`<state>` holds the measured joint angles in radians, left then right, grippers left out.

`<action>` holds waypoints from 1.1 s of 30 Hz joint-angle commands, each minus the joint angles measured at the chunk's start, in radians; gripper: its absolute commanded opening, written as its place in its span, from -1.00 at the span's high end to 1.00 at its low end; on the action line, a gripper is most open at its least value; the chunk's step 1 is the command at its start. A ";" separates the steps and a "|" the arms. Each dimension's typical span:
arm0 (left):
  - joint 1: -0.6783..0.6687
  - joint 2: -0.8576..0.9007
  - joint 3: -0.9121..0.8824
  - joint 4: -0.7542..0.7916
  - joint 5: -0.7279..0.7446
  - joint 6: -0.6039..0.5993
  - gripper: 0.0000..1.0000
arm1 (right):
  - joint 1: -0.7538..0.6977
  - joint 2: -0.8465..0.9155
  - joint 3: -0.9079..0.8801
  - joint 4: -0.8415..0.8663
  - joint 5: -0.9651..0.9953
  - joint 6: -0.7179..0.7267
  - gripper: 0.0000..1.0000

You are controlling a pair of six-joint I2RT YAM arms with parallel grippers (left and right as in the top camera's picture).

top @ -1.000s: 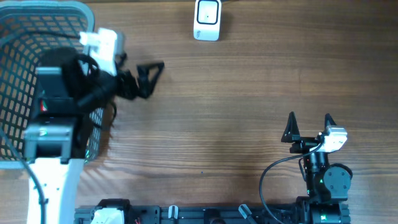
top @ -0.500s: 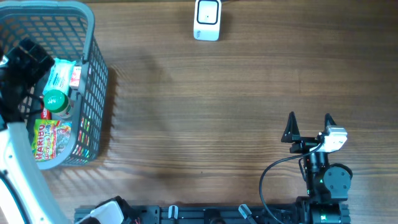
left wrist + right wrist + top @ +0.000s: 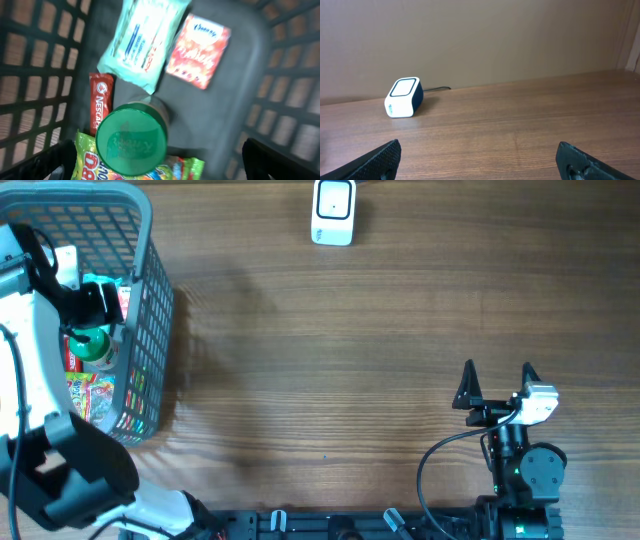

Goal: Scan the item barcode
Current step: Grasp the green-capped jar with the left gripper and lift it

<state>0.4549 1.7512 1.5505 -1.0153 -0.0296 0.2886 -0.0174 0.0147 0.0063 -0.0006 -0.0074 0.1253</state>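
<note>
The white barcode scanner [image 3: 333, 212] stands at the table's far edge and also shows as the scanner [image 3: 403, 97] in the right wrist view. The items lie in the grey basket [image 3: 150, 240] at the left: a green-capped bottle [image 3: 131, 139], a mint-green packet [image 3: 142, 40], a red tissue pack [image 3: 198, 51], a Nescafe stick [image 3: 100, 102] and a Haribo bag [image 3: 87, 162]. My left gripper [image 3: 156, 147] hangs open over the bottle's cap, holding nothing. My right gripper [image 3: 497, 385] rests open near the front right, empty.
The basket's mesh walls [image 3: 35, 75] close in on both sides of my left fingers. The scanner's cable [image 3: 437, 89] runs along the back wall. Bare wooden tabletop [image 3: 330, 360] lies between basket and right arm.
My left arm has swung from the table beside the basket to above its contents, pointing down into it. The right arm has not moved.
</note>
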 commanded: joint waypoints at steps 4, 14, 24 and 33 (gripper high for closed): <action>0.066 0.084 -0.010 0.044 -0.009 0.047 -1.00 | 0.005 -0.005 -0.001 0.003 -0.016 -0.014 -0.99; 0.083 0.112 -0.128 0.164 -0.005 0.044 -1.00 | 0.005 -0.005 -0.001 0.003 -0.016 -0.014 -0.99; 0.084 0.143 -0.206 0.245 0.018 -0.017 -1.00 | 0.005 -0.005 -0.001 0.003 -0.016 -0.014 -1.00; 0.085 0.149 -0.206 0.214 0.043 -0.016 -0.21 | 0.005 -0.005 -0.001 0.003 -0.016 -0.014 -0.99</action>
<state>0.5323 1.8881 1.3544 -0.7925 -0.0021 0.2760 -0.0174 0.0147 0.0063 -0.0006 -0.0074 0.1253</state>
